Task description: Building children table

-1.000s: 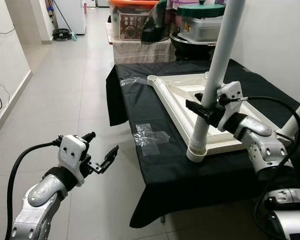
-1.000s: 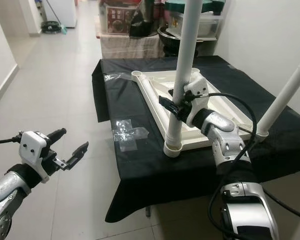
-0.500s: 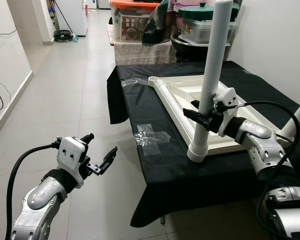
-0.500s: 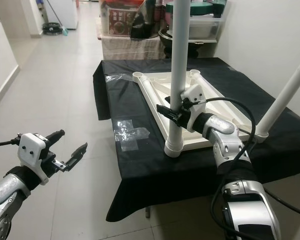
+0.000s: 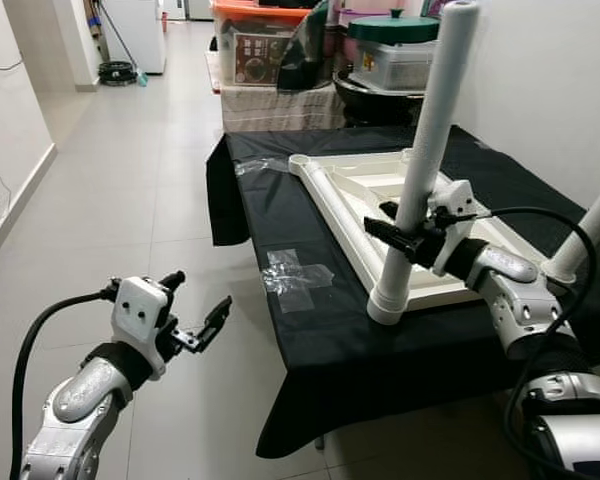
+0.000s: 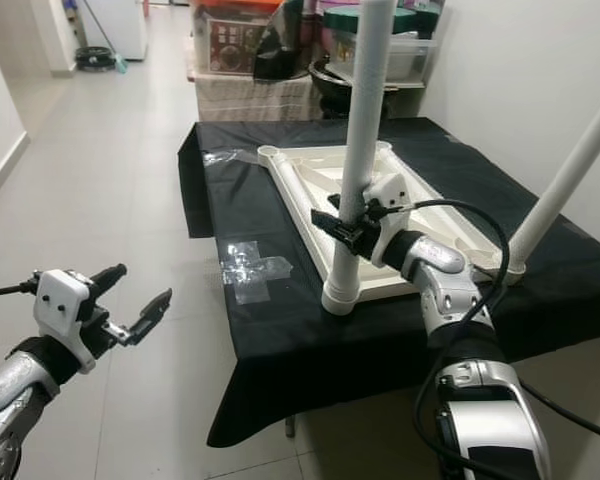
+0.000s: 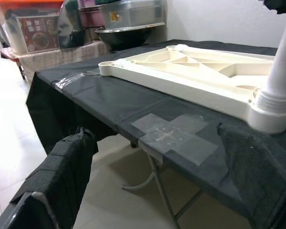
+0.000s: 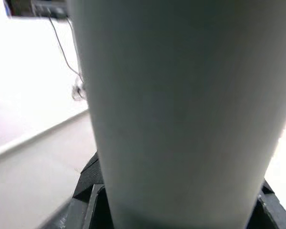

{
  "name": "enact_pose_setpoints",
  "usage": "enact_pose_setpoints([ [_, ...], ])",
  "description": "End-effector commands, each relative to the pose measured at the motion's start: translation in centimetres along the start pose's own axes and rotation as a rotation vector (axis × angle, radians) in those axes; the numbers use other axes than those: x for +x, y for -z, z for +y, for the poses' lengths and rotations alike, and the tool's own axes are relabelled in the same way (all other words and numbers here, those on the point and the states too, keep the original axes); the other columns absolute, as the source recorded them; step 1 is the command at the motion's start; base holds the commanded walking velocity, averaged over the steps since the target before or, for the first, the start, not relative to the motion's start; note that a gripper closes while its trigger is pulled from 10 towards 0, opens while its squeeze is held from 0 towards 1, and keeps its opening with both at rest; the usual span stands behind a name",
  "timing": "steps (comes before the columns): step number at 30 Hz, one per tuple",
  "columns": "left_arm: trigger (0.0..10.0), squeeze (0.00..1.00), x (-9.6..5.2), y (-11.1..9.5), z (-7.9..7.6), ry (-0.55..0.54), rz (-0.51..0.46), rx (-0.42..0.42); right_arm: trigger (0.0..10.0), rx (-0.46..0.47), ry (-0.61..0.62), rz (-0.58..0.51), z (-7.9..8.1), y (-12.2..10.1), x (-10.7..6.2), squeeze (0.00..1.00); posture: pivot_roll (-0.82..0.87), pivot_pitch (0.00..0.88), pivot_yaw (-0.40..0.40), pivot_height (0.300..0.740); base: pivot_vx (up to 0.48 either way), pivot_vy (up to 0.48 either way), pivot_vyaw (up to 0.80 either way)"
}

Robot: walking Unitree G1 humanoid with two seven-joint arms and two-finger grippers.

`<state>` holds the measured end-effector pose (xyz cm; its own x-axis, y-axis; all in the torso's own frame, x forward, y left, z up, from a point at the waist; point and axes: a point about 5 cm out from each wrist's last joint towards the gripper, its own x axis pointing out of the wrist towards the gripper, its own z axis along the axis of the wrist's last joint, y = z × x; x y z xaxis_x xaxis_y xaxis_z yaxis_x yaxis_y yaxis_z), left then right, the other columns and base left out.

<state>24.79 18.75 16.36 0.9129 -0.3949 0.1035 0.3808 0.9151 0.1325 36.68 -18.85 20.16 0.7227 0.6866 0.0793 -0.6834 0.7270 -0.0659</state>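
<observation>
A big black cloth (image 5: 310, 330) covered the work table, likely to keep the parts from sliding or getting scratched. It looked soft and hung down in folds at the edges. On it lay the white plastic tabletop (image 5: 352, 195), upside down, so its ribs and round corner sockets faced up for the legs to go in. A smooth, round white leg (image 5: 420, 170) stood in the near corner socket, tilted a little. Another leg (image 6: 565, 180) leaned up at the near right corner.

The right gripper (image 5: 398, 228) was closed tight around the near leg, low down, probably to push or twist it firmly into its socket. The left gripper (image 5: 195, 305) hung over the shiny floor tiles, beside the table, with its fingers spread and nothing in them. A clear, crinkly piece of plastic wrap (image 5: 295, 278) lay flat on the cloth near the edge.
</observation>
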Motion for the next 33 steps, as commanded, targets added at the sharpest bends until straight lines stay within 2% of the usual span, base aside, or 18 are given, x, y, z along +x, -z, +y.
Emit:
enact_pose_setpoints([
  [1,10.0,0.00,0.0,0.0,-0.2,0.000,-0.001,-0.027,0.0,0.185,-0.097,-0.029,3.9,2.0,2.0,0.00,0.13,0.000,-0.085,0.740,0.000,0.000,0.00],
  [2,10.0,0.00,0.0,0.0,-0.2,0.000,-0.001,-0.027,0.0,0.185,-0.097,-0.029,3.9,2.0,2.0,0.00,0.13,0.000,-0.085,0.740,0.000,0.000,0.00],
  [3,10.0,0.00,0.1,0.0,-0.2,0.001,-0.001,-0.029,0.0,0.203,-0.129,-0.046,5.0,2.1,2.6,0.00,0.13,0.000,-0.085,0.740,0.000,0.000,0.00],
  [4,10.0,0.00,0.1,0.0,-0.2,0.001,-0.001,-0.029,0.0,0.203,-0.129,-0.046,5.0,2.1,2.6,0.00,0.13,0.000,-0.085,0.740,0.000,0.000,0.00],
  [6,10.0,0.00,0.2,0.0,-0.2,0.001,-0.001,-0.028,0.0,0.211,-0.182,-0.044,6.4,2.6,3.2,0.00,0.13,0.000,-0.093,0.740,0.000,0.000,0.00],
  [9,10.0,0.00,0.1,-0.1,0.0,-0.009,-0.001,-0.022,0.0,0.197,-0.197,-0.021,6.7,3.4,3.4,0.00,0.14,0.000,-0.099,0.740,0.000,0.000,0.00],
  [15,10.0,0.00,-0.3,0.1,0.1,-0.032,0.007,-0.022,0.0,0.146,-0.193,0.018,6.2,3.9,3.3,0.00,0.14,0.000,-0.108,0.740,0.000,0.000,0.00],
  [18,10.0,0.00,-0.7,0.4,0.0,-0.036,0.020,-0.023,0.0,0.067,-0.217,0.111,4.8,4.2,2.5,0.00,0.14,0.000,-0.111,0.740,0.000,0.000,0.00],
  [29,10.0,0.00,-0.7,0.3,0.0,-0.027,0.023,-0.026,0.0,0.026,-0.352,0.193,4.3,3.2,2.2,0.00,0.15,0.000,-0.116,0.740,0.000,0.000,0.00],
  [33,10.0,0.00,-0.8,0.4,-0.4,-0.025,0.022,-0.039,0.0,0.032,-0.400,0.196,4.3,2.6,3.1,0.00,0.16,0.000,-0.134,0.740,0.000,0.000,0.00],
])
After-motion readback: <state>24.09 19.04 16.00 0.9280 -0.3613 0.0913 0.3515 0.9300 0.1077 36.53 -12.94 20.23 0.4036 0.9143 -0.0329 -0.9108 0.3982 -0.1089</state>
